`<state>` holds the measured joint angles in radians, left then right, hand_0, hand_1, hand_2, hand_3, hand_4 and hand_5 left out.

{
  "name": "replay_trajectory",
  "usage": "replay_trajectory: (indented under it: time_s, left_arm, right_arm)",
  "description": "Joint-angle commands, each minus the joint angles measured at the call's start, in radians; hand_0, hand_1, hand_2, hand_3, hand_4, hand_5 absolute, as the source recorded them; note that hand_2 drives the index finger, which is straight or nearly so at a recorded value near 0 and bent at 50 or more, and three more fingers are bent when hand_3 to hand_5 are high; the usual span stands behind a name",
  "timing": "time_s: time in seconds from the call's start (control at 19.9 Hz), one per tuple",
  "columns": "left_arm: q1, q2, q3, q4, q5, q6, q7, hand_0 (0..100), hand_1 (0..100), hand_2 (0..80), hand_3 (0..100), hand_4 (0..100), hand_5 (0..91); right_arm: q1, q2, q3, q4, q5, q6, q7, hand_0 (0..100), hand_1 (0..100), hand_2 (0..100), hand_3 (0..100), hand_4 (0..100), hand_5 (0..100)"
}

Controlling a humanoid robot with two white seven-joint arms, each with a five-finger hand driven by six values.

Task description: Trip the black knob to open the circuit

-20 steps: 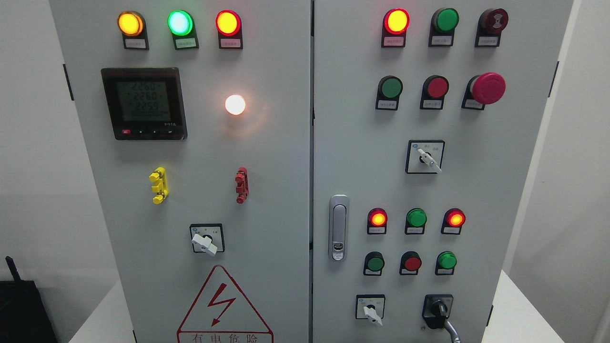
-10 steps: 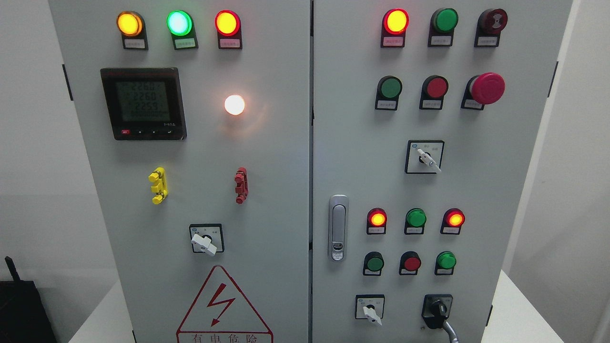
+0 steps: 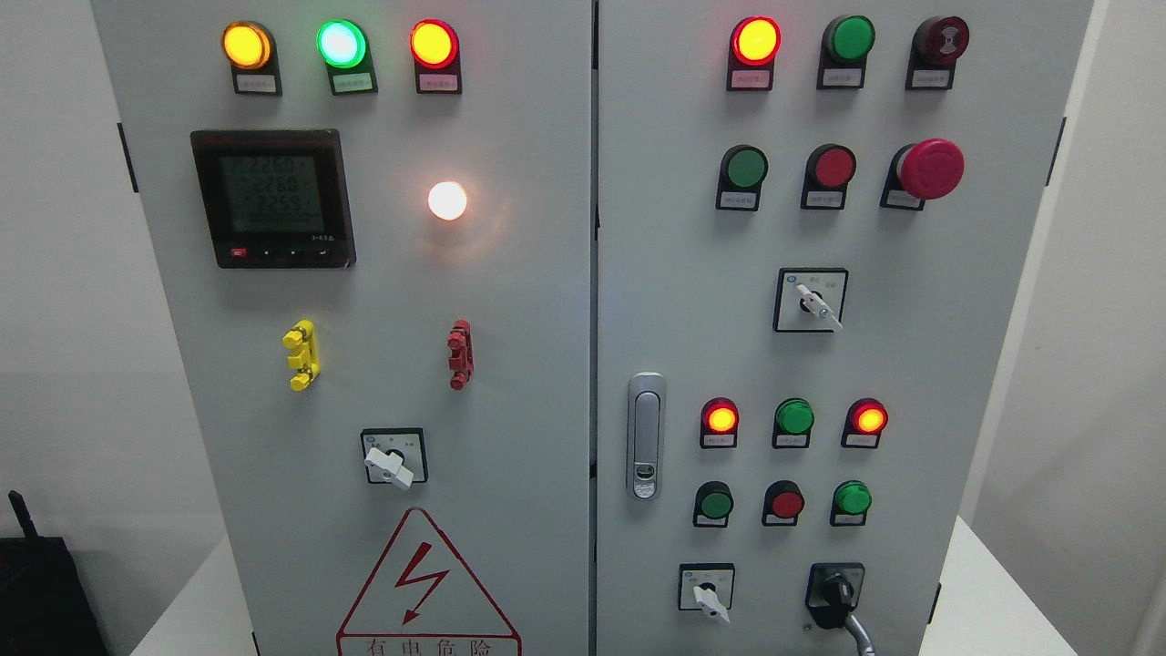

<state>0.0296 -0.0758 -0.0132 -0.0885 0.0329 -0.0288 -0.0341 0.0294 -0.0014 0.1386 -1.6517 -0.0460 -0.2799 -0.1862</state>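
The black knob (image 3: 836, 594) sits at the lower right of the grey control cabinet's right door (image 3: 692, 301), on a black square plate, with a grey cable hanging from below it. Its handle points down and to the right. No robot hand or arm shows in the head view.
The right door carries lit red lamps (image 3: 756, 40), green and red buttons, a red mushroom stop button (image 3: 929, 169), white selector switches (image 3: 709, 597) and a metal door latch (image 3: 646, 435). The left door has a meter (image 3: 271, 196), a white lamp and a white selector (image 3: 390, 465). A black box (image 3: 41, 592) stands at lower left.
The view has shifted very slightly to the left; nothing on the panel has moved.
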Motion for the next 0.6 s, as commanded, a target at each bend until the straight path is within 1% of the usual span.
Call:
replay_trajectory:
  time_s: [0.0,0.4,0.55]
  left_arm:
    - [-0.002,-0.001,0.001,0.001,0.002,0.0,0.0,12,39,0.0,0,0,0.0]
    - [-0.002,-0.001,0.001,0.001,0.002,0.001,0.0,12,39,0.0,0,0,0.0]
    - [0.0,-0.001,0.001,0.001,0.002,0.001,0.0,12,39,0.0,0,0,0.0]
  right_arm:
    - [-0.016,0.004,0.029,-0.03,0.008,-0.007,0.014,79,86,0,100,96,87]
    - [-0.014,0.006,0.03,-0.031,0.006,-0.007,0.014,79,86,0,100,96,87]
    - [-0.016,0.006,0.041,-0.03,0.008,-0.007,0.014,79,86,0,100,96,87]
